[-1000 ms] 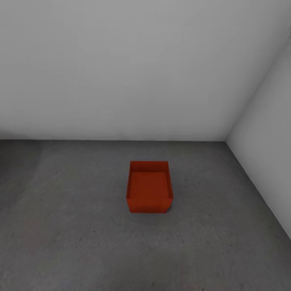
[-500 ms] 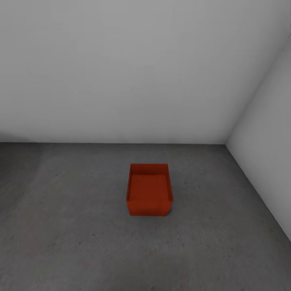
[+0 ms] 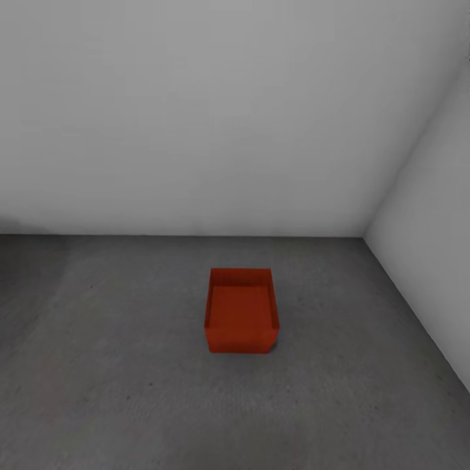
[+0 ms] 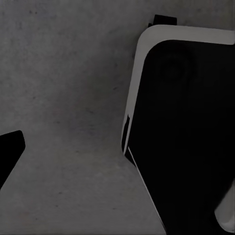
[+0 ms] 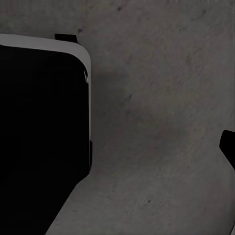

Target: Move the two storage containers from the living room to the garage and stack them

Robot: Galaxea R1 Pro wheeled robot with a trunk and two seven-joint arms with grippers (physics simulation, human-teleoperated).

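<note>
One storage container (image 3: 240, 312) in the head view, orange-red, open top up, inside bare. Sits flat on the floor (image 3: 117, 391), rough dark grey concrete, near the middle of the view. Stands well apart from the pale back wall (image 3: 196, 117) and from the side wall (image 3: 431, 261) at the right. Lies square to the back wall, with the near face darker than the inner bottom. Casts a thin shadow along the right of its base. Touches nothing but the floor.

In the left wrist view, one dark finger (image 4: 10, 152) of the left gripper (image 4: 6, 159) at the edge, above the same grey concrete (image 4: 68, 73). Beside it, a large black rounded panel (image 4: 186, 137) with a pale rim. Shows a single finger, so cannot tell whether the left gripper is apart or together; holds nothing that can be seen.

In the right wrist view, much the same: one dark finger (image 5: 228, 147) of the right gripper (image 5: 230, 154) at the edge, concrete beneath, and a black panel with a pale rim (image 5: 44, 127) across from it. Cannot tell the state of the right gripper either.
</note>
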